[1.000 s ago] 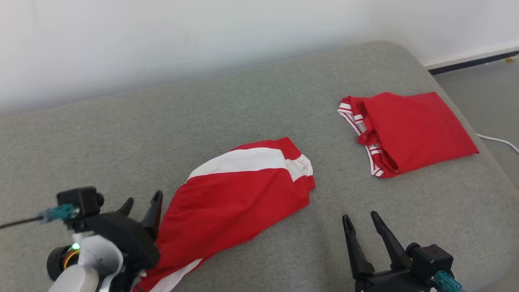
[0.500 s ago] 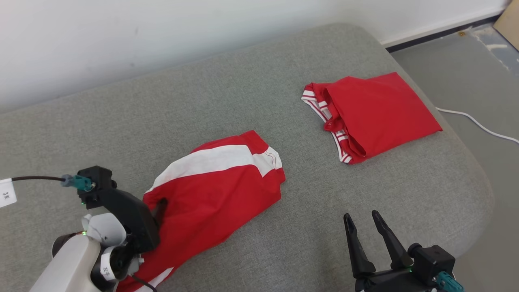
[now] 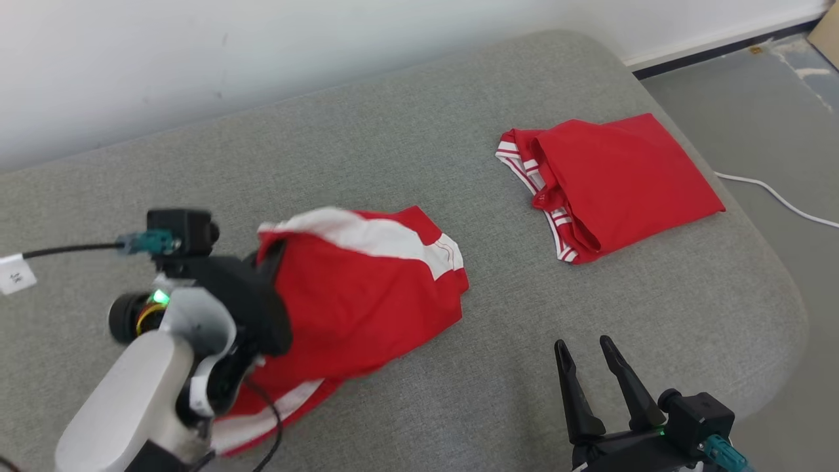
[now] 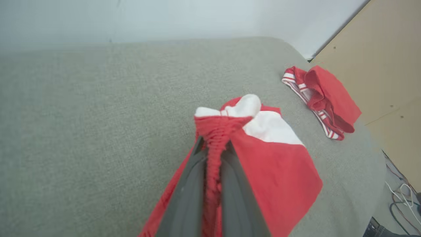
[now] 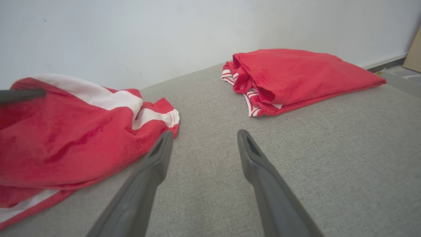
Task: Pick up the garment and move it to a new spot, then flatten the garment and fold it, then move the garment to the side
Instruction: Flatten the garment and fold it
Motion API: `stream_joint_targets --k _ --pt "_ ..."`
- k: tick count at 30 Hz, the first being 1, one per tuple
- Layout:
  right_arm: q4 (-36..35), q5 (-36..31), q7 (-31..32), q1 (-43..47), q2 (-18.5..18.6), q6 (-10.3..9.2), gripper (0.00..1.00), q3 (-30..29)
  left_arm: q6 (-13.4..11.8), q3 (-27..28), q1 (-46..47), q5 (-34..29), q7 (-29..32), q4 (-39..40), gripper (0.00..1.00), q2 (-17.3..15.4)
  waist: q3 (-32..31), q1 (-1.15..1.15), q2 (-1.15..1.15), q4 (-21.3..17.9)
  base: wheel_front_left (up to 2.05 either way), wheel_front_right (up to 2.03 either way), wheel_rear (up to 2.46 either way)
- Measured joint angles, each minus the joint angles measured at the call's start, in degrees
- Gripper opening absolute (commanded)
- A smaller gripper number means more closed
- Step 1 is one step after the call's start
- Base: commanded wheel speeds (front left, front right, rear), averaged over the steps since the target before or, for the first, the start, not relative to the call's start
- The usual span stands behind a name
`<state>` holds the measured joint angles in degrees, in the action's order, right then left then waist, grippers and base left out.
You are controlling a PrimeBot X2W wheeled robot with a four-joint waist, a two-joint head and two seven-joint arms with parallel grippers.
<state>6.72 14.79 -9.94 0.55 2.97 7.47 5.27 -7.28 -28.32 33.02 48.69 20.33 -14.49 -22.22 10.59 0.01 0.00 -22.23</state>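
The garment (image 3: 367, 288) is red with a broad white band (shorts, judging by the gathered waistband). It lies crumpled near the middle of the grey cushion (image 3: 459, 393), with its far end resting flat. Its bunched waistband edge is raised off the surface, pinched tight in the left gripper (image 4: 213, 144).

This looks like a bare test room or lab rather than a lived-in home. A wide grey padded couch (image 3: 419, 144) stands against a plain white wall (image 3: 262, 39) with a skirting board (image 3: 721, 44) at the far right. The floor (image 3: 754, 118) on the right is plain grey, and a white cable (image 3: 780, 200) trails over it. A bare tan board (image 4: 378, 65) stands on the right with loose wires (image 4: 403, 194) tangled below. The only homely things are a red and white garment (image 3: 367, 282) and a folded red garment (image 3: 623, 177) on the couch.
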Motion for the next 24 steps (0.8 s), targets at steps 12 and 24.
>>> stream_joint_targets --k 12,24 --pt "0.4 -0.3 0.4 0.1 0.0 0.00 1.00 0.1 3.3 -2.3 13.3 -8.0 -14.5 8.7 0.00 8.2 -1.9 -0.01 0.00 2.3 0.00 0.00 0.00" --pt "-0.9 -1.2 1.9 1.7 0.0 0.00 1.00 0.2 -3.4 -0.3 -10.3 -5.2 -21.1 10.7 0.00 6.7 -3.7 -0.01 0.00 6.6 0.00 0.00 0.00"
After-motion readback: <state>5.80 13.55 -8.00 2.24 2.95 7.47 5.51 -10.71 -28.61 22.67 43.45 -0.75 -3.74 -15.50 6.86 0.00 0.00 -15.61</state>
